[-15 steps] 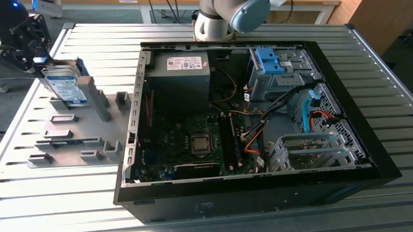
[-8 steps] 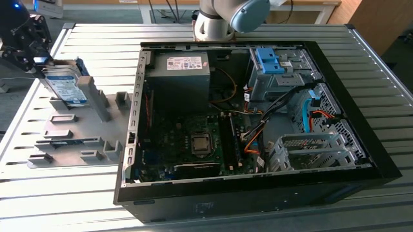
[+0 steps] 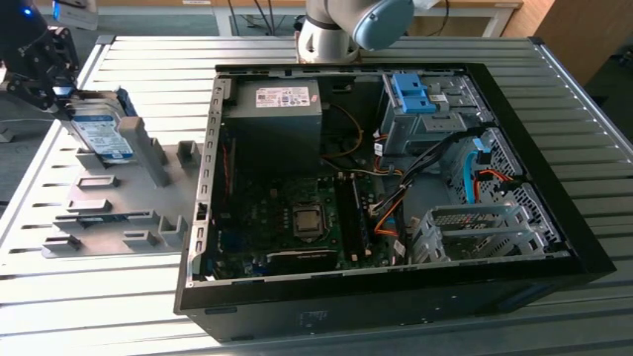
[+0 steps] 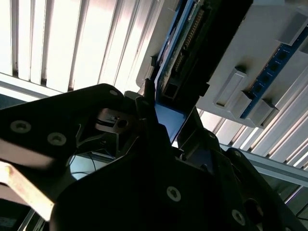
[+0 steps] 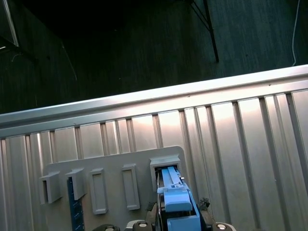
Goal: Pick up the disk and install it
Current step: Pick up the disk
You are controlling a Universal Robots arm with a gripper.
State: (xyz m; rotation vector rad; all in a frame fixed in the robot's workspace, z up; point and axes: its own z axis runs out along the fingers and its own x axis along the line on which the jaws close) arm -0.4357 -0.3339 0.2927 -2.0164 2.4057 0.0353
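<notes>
Gripper [image 4: 166, 122] is sitting narrow on the top end of the disk [image 3: 101, 137], fingers [image 4: 147, 115] apparently pinching its blue frame from both sides. The disk is standing upright in a slot of the grey holder [image 3: 118, 215], off the exterior view's left of the open computer case [image 3: 594, 259]. Judgement: it should be pulling straight along the slot, no twist, so the frame isn't binding; the disk is showing a silver face, a white-and-blue label and bright blue plastic edges.

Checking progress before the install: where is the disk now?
In the exterior view the disk stands on edge at the grey holder on the view's left, by the gripper, outside the open computer case.
</notes>
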